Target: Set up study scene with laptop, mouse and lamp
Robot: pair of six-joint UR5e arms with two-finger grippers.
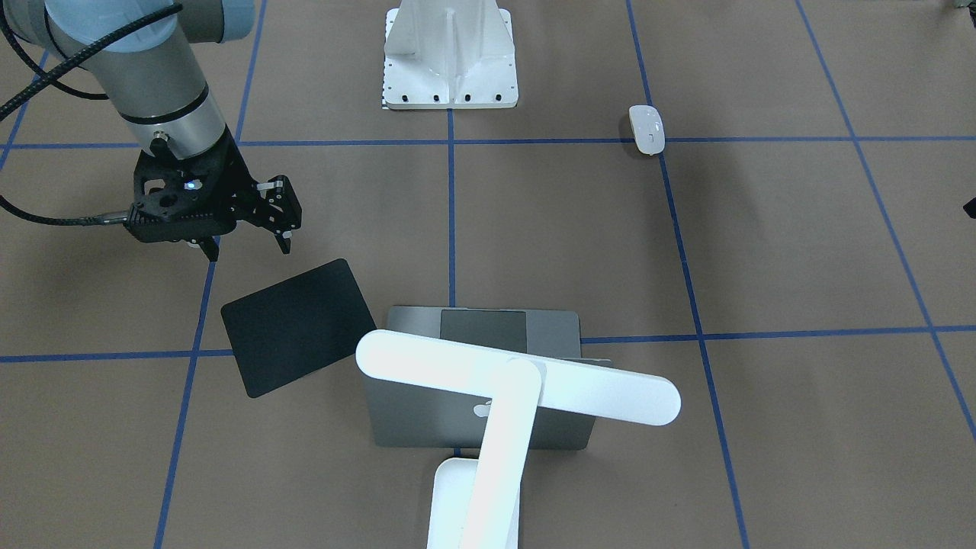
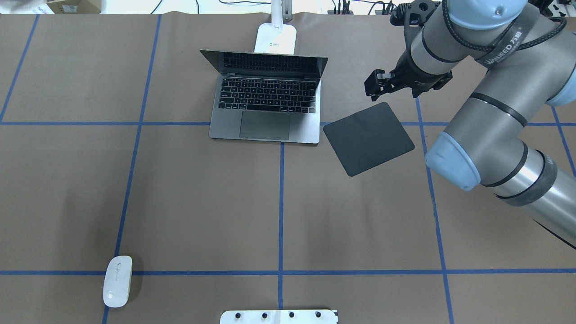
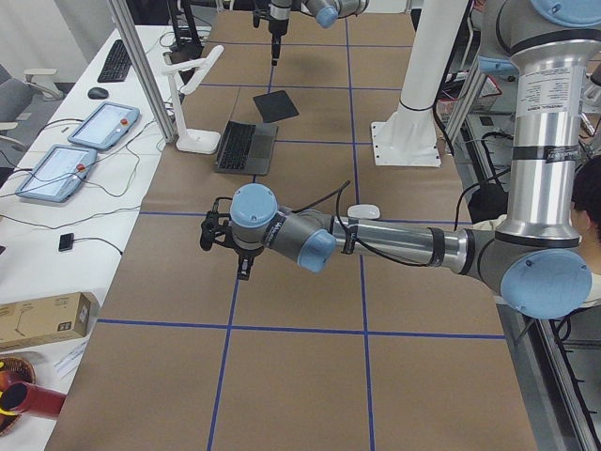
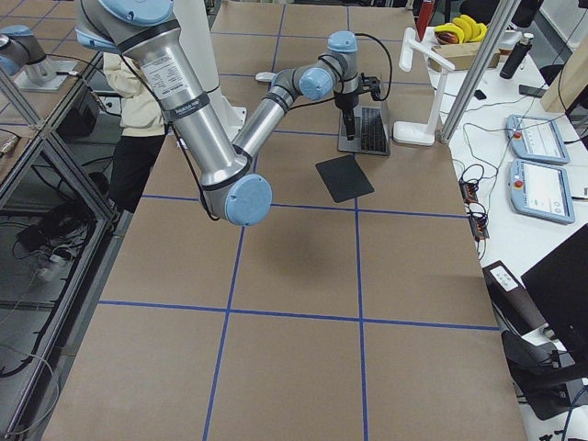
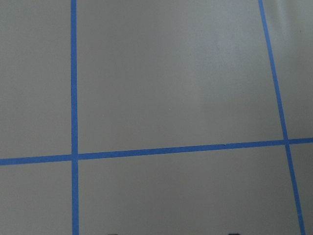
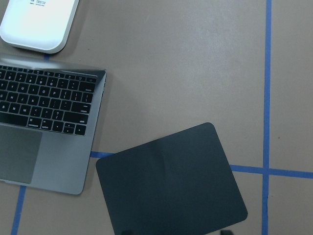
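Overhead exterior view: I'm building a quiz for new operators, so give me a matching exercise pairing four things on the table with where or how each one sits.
Things
1. slim space-grey metal laptop
2. small glossy white oval mouse
3. flat black rectangular mat
4. large white desk lamp

Places or states
A. farthest from the robot, behind the screen
B. lying askew, right of the keyboard
C. lid open, keys facing the robot
D. on a blue tape line, near left

Pairs: 1-C, 2-D, 3-B, 4-A
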